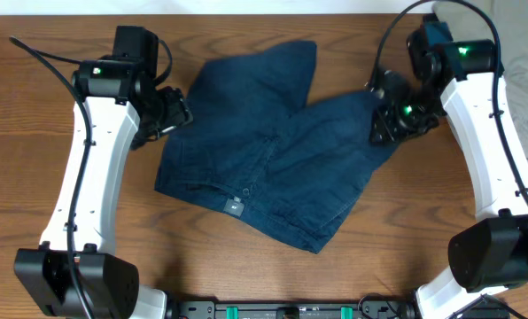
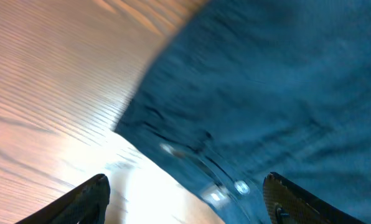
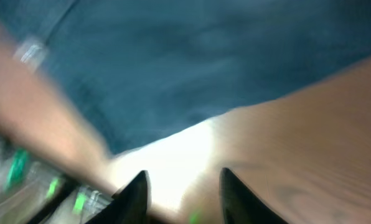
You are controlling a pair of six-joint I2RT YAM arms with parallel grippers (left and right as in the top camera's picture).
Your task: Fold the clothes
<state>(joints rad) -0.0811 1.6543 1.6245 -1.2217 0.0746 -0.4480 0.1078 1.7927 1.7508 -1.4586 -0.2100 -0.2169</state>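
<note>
A pair of dark blue denim shorts lies spread on the wooden table, waistband button toward the front, one leg folded over at the back. My left gripper is open and empty at the shorts' left edge; its view shows the denim and waistband with nothing between the fingers. My right gripper is open and empty at the shorts' right edge; its blurred view shows denim beyond the fingertips.
A white cloth lies at the table's far right edge. Black cables run from both arms near the back. The arm bases stand along the front edge.
</note>
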